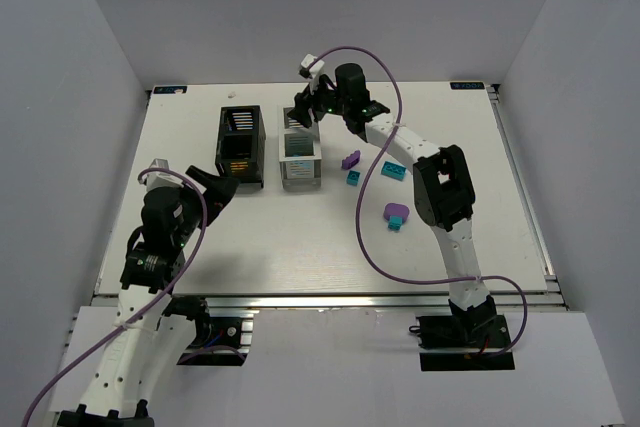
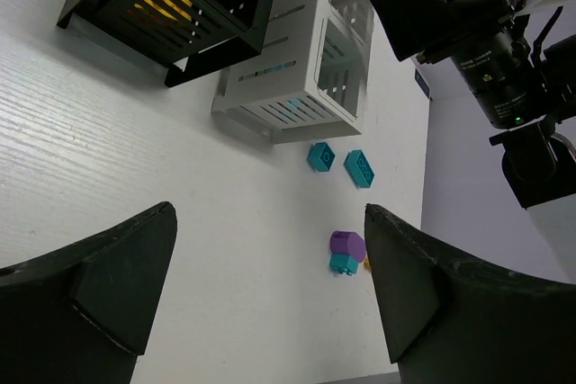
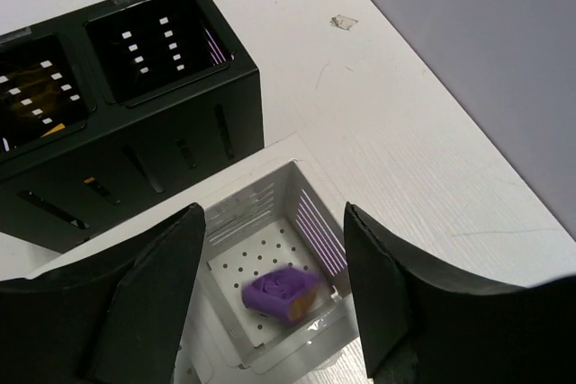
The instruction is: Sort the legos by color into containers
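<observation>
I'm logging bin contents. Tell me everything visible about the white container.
The white container is a small rectangular bin, apparently plastic, with slatted sides, a perforated floor and two compartments. It stands upright on the table, close beside the black container. A purple brick lies in the compartment below the open right gripper, which hovers above the rim without touching it.

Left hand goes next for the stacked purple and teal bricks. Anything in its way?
Nothing visible. Bare table lies between the open left hand and the purple-teal bricks. The white bin and two loose teal bricks sit farther back, off that line.
</observation>
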`<state>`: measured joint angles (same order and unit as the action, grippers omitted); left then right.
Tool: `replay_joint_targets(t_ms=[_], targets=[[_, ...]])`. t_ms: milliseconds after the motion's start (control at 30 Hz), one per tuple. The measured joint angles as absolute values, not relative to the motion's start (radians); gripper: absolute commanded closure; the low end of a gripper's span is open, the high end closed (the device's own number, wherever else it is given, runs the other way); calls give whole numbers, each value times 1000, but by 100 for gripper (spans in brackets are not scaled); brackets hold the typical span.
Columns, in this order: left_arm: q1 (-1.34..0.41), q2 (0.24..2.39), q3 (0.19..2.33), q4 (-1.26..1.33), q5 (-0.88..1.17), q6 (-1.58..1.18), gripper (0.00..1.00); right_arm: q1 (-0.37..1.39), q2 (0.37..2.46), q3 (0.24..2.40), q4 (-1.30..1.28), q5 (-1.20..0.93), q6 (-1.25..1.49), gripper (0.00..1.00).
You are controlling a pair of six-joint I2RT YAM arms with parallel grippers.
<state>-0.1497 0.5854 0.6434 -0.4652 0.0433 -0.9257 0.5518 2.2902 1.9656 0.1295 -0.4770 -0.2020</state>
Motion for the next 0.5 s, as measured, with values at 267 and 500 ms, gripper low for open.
replay_joint_targets(t_ms=[267, 500], targets=[[-150, 591, 630, -404, 102, -943, 72, 551, 2262, 1960, 67, -487, -246, 11], [-154, 699, 628, -286, 256, -940, 78, 513, 2000, 1828, -121, -603, -369, 20]])
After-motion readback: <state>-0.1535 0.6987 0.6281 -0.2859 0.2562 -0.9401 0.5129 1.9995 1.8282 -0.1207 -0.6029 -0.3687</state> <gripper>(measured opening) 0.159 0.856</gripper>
